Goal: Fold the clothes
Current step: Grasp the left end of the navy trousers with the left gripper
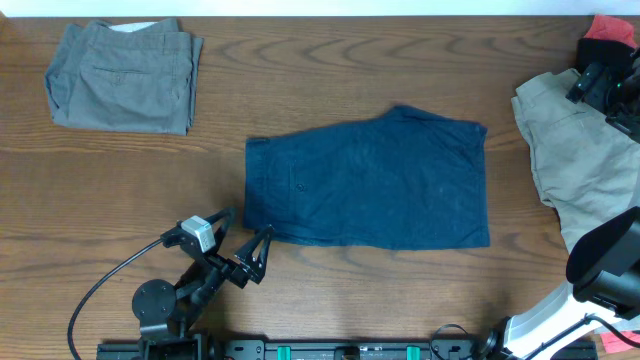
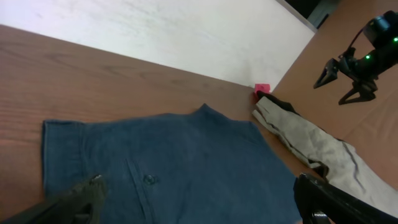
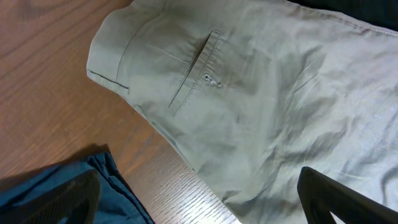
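— What sort of place are we in?
— A robot lab, we'd say. Our wooden table [image 1: 330,60] has one arm [image 1: 160,300] at seven o'clock, another arm [image 1: 605,265] at four and a black rail [image 1: 330,350] at six.
— We also see a loose cable [image 1: 92,288] at eight, and shorts [image 1: 370,180] spread flat in the middle.
— And a plain white surface [image 2: 186,31] at twelve.

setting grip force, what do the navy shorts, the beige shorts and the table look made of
Navy shorts: probably woven cotton, matte, softly creased. Beige shorts: similar matte cotton, fine wrinkles, stitched pocket. Table: wood or wood-look laminate, grain pattern visible; cannot tell which.
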`<state>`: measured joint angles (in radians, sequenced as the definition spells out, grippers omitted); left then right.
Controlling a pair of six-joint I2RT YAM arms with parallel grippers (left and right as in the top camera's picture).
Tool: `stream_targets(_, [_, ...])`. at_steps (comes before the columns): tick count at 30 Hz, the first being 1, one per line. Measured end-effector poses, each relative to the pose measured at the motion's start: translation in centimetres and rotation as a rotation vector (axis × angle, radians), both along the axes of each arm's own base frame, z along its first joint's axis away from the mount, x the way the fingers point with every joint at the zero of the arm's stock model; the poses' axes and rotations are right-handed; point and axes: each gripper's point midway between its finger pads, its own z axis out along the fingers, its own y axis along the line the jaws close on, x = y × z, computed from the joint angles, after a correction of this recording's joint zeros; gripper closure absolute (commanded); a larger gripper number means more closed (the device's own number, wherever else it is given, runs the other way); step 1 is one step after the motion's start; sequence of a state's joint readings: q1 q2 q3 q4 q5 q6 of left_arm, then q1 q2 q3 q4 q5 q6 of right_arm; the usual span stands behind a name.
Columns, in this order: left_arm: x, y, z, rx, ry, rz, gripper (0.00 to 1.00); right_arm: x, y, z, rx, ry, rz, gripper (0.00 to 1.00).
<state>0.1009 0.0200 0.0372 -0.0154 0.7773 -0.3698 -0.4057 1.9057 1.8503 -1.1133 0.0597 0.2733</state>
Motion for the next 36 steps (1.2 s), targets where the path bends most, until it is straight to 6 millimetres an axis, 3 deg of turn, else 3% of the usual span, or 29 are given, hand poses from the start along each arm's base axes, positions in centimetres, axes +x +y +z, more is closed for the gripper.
stream_targets(5, [0.5,0.5,2.4,0.031,0.058,0.033,0.02,0.0,0.0,0.0,0.001,0.0,0.0,0.01])
stream_targets(10, [2.9,1.4,5.2,0.141,0.156,0.053,0.02,0.0,0.0,0.0,0.001,0.0,0.001,0.01])
stream_targets(13, [5.1,2.1,5.8,0.185,0.271,0.058,0.02,0.0,0.0,0.0,0.002,-0.001,0.001,0.01])
stream_targets(19, [8.2,3.0,4.7,0.24,0.649,0.02,0.02,0.0,0.1,0.0,0.004,-0.001,0.001,0.01])
stream_targets(23, [10.3,3.4,3.4,0.247,0.772,-0.004,0.02,0.0,0.0,0.0,0.003,-0.001,0.001,0.01])
stream_targets(36, [12.1,4.7,-7.5,0.286,1.106,-0.011,0.02,0.0,0.1,0.0,0.003,-0.001,0.001,0.01])
